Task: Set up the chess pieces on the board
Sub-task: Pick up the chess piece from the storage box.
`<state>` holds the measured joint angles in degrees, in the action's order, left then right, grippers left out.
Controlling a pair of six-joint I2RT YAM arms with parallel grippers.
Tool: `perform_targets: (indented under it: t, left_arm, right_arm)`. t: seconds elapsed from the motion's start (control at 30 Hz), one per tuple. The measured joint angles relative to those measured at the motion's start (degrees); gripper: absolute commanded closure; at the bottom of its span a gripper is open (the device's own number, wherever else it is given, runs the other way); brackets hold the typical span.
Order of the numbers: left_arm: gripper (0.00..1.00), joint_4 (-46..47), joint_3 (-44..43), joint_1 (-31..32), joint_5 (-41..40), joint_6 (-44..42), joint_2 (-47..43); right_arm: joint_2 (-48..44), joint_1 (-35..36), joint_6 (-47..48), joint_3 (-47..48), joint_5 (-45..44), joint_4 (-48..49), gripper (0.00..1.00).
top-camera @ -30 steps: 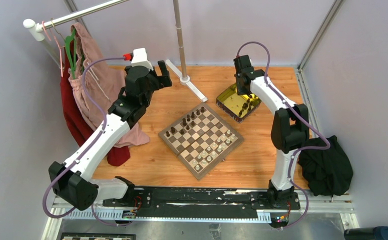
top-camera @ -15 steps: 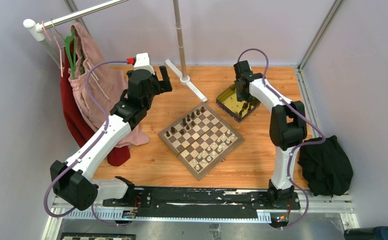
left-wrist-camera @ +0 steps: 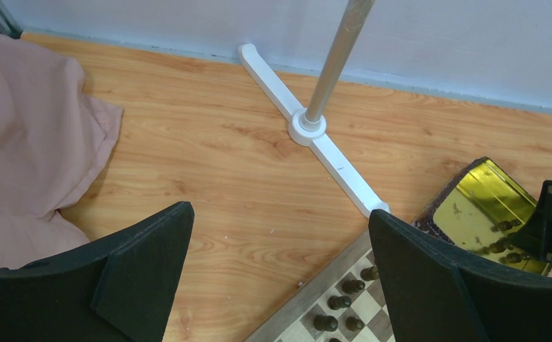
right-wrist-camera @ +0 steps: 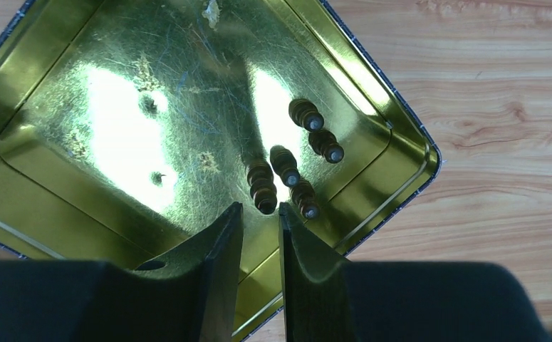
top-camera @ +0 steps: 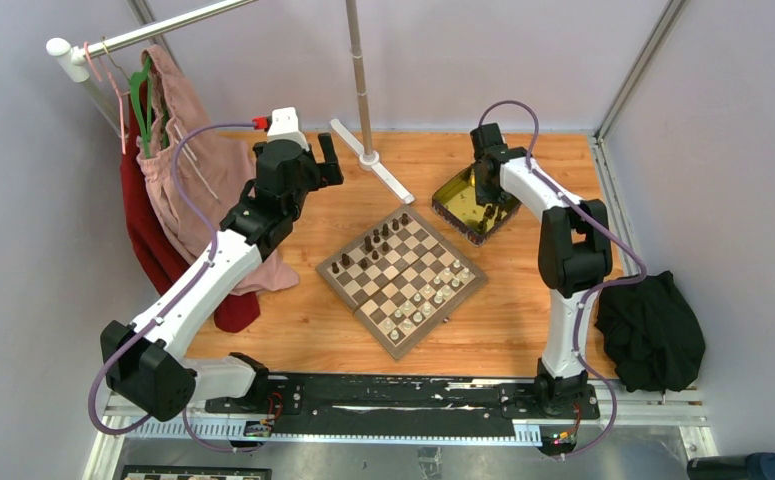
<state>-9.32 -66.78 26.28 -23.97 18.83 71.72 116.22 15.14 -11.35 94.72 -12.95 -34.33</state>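
Note:
The board [top-camera: 335, 288] lies turned like a diamond at mid-table. Dark pieces [top-camera: 368, 245] stand along its far-left side and pale pieces [top-camera: 433, 295] along its near-right side. My left gripper [top-camera: 328, 160] hangs wide open and empty above the bare table beyond the board's far-left edge; its view shows the board corner [left-wrist-camera: 315, 299] with dark pieces [left-wrist-camera: 340, 302]. My right gripper [right-wrist-camera: 260, 208] is low inside the gold tin [right-wrist-camera: 80, 142], jaws a narrow gap apart. Its tips are at the end of one of several dark pieces [right-wrist-camera: 262, 187] lying on the tin floor.
A white stand foot with a metal pole [top-camera: 368, 158] stands behind the board. Pink and red clothes [top-camera: 198, 190] hang from a rack at the left, reaching the table. A black cloth [top-camera: 653, 335] lies at the right. The tin [top-camera: 453, 200] sits at the back right.
My right gripper has moved a little toward the front and lower into the tin. My left arm moved slightly down a second ago and has since stayed still.

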Motion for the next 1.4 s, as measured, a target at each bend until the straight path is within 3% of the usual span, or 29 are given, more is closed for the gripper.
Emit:
perform_targets:
  t: [0.6, 0.9, 1.17, 1.4]
  left_arm:
    - [0.0, 0.0, 0.0, -0.15, 0.07, 0.02, 0.04]
    - [0.0, 0.0, 0.0, -0.24, 0.31, 0.0, 0.37]
    - [0.0, 0.0, 0.0, -0.35, 0.37, 0.0, 0.42]
    - [0.0, 0.0, 0.0, -0.39, 0.39, 0.0, 0.42]
  right_arm:
    - [2.69, -1.29, 0.0, 0.28, 2.03, -0.07, 0.69]
    - [2.89, -1.29, 0.02, 0.5, 2.49, -0.17, 0.81]
    - [2.89, -1.29, 0.02, 0.59, 2.54, -0.26, 0.98]
    - [2.89, -1.31, 0.02, 1.36, 2.99, -0.81, 1.0]
